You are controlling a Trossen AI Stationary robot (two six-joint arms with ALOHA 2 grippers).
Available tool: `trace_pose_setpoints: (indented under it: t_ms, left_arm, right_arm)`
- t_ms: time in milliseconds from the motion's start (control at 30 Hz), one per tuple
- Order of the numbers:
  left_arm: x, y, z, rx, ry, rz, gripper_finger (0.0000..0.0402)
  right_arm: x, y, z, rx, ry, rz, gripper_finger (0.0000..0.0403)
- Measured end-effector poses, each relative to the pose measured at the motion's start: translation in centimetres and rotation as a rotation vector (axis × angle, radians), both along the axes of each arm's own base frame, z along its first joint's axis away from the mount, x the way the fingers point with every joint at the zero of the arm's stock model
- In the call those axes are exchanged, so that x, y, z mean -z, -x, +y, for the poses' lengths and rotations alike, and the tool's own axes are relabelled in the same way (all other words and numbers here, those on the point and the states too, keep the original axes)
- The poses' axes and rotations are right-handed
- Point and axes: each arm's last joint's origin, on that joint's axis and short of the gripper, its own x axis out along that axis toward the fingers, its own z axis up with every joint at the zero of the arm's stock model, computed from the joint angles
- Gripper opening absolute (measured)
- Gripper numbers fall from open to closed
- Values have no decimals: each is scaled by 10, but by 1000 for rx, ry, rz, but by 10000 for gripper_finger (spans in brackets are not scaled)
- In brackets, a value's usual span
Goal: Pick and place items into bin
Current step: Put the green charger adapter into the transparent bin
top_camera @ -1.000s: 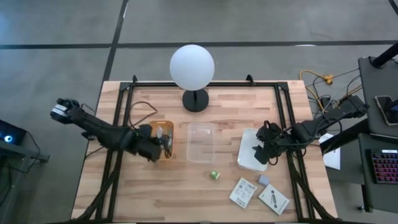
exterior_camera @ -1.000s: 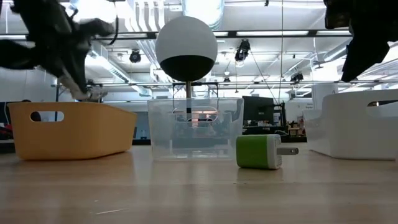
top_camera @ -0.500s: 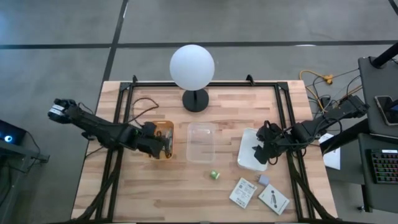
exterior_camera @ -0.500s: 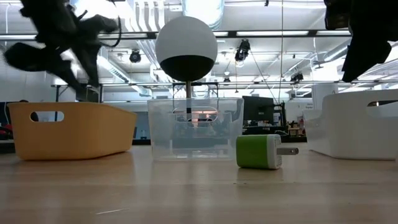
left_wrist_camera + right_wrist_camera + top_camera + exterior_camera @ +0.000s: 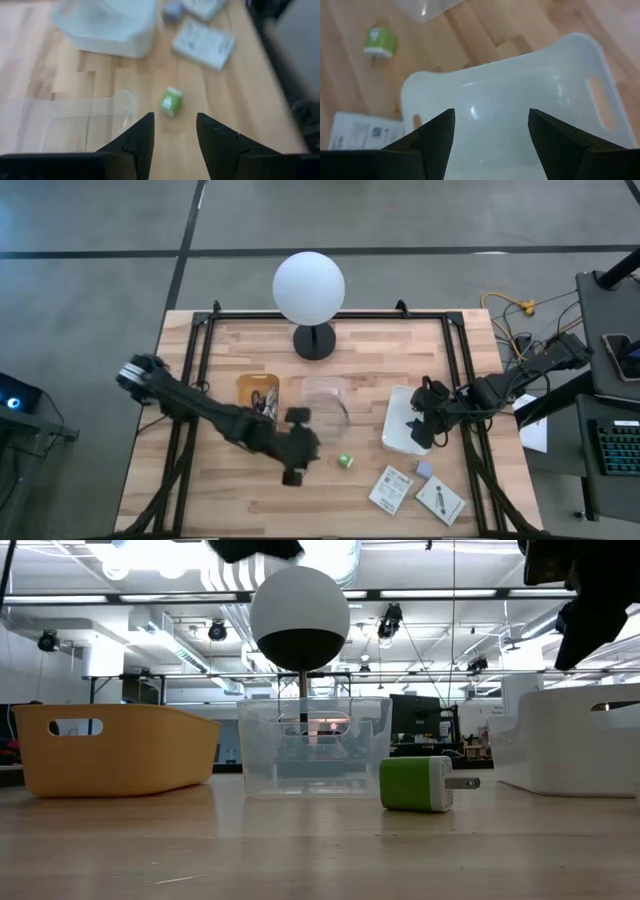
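From above, the left gripper (image 5: 294, 452) hovered at nine o'clock of the green cube (image 5: 344, 461); the right gripper (image 5: 420, 427) hung over the white bin (image 5: 396, 430). Packets (image 5: 391, 489) bore print, probably unreadable. Wrist views showed both claws spread, empty.

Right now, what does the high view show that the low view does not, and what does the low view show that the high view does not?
Only the high view shows two flat white printed packets, a small grey cube, the items inside the orange plastic bin, and the left gripper near the green cube.

Only the low view shows the green cube's metal prongs and the room behind.

Both show the green cube, clear plastic bin, white plastic bin and white globe lamp.
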Motion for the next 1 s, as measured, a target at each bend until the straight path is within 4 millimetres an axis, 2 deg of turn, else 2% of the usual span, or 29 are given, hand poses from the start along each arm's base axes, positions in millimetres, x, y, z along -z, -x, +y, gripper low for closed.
trace_pose_setpoints:
  t_ms: [200, 400, 533, 667, 833, 1000]
  left_arm:
    - [25, -49, -4, 92, -141, 97, 130]
    - [37, -83, 2, 123, -156, 196, 158]
    - [41, -97, 2, 215, -216, 199, 185]
    - [44, -106, -2, 305, -173, 196, 199]
    - [70, -114, -3, 318, -169, 260, 201]
    - [83, -118, -2, 301, -187, 281, 201]
  right_arm:
    - [-3, 2, 9, -66, -48, 5, 238]
    - [-10, 8, 23, -120, -81, -14, 238]
    - [-10, 13, 31, -139, -98, -12, 238]
    - [-7, 15, 36, -141, -97, 1, 238]
    - [1, 11, 40, -128, -72, 51, 238]
    - [11, 6, 45, -128, -35, 115, 238]
